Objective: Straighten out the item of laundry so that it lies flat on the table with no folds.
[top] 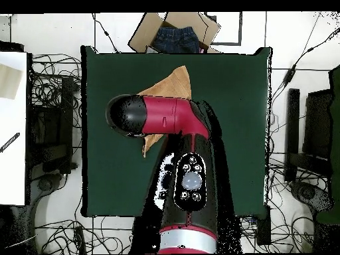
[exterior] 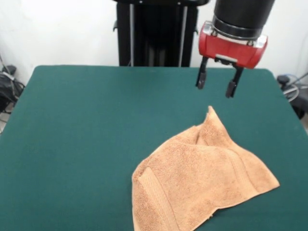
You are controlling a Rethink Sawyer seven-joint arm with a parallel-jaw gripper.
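Nearest the front camera lies the towel [exterior: 202,185], a light orange-tan terry cloth, nubbly, crumpled into a rough triangle with one corner peaked up and a ribbed woven band along its near left edge; it sits toward the near right of the bench [exterior: 86,139], a broad rectangle of dark green felt. Above it hangs the red-and-black pincer [exterior: 216,86], its two slim black fingers apart, holding nothing.
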